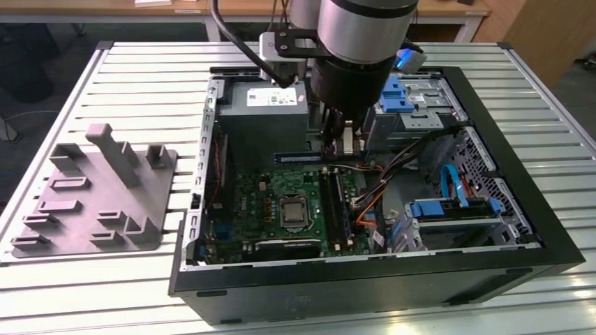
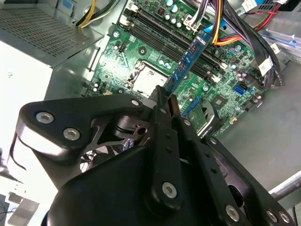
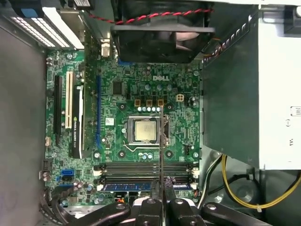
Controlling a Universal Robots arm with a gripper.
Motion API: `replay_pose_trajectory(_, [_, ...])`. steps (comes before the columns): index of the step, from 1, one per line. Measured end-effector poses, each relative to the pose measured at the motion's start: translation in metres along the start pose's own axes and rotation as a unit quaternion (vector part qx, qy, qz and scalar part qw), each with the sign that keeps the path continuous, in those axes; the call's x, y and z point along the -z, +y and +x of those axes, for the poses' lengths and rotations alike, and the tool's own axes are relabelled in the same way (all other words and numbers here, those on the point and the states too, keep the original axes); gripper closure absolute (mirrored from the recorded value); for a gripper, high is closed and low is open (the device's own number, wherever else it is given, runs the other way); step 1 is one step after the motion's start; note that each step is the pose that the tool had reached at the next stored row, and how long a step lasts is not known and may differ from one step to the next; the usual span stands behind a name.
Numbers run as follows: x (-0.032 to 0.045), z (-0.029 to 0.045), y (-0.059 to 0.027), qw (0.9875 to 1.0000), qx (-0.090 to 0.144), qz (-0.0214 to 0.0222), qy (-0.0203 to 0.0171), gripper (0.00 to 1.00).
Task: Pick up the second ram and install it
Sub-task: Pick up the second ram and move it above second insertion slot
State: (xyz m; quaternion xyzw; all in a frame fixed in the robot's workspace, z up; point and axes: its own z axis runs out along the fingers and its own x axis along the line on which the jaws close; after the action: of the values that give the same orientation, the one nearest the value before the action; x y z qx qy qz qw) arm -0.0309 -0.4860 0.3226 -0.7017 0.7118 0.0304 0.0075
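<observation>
My gripper (image 1: 333, 150) hangs inside the open computer case (image 1: 373, 279), above the motherboard's edge nearest the power supply. It is shut on the second ram (image 1: 298, 158), a thin stick with a blue label that juts sideways from the fingertips toward the exterior view's left. In the second wrist view the second ram (image 2: 188, 61) reaches out from the gripper (image 2: 164, 96) across the memory slots (image 2: 188, 35). Edge-on in the first wrist view, the ram (image 3: 161, 150) crosses the slots (image 3: 146, 167) at a right angle. Another blue-labelled stick (image 3: 127, 187) sits in one slot.
A grey slotted plate with upright posts (image 1: 98, 195) lies on the table at the exterior view's left. The grey power supply (image 1: 265, 112), blue-tabbed drive cages (image 1: 410, 98), loose cables (image 1: 373, 202), the processor (image 3: 143, 130) and a fan (image 3: 160, 42) crowd the case.
</observation>
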Motion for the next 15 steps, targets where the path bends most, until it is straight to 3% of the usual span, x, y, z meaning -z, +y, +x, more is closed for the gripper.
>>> replay_pose_trajectory(4, [-0.0066, 0.0006, -0.0005, 1.0, 0.0, 0.0, -0.0001, 0.86])
replay_pose_trajectory(15, [-0.0068, 0.0006, -0.0007, 1.0, 0.0, 0.0, 0.0001, 0.86])
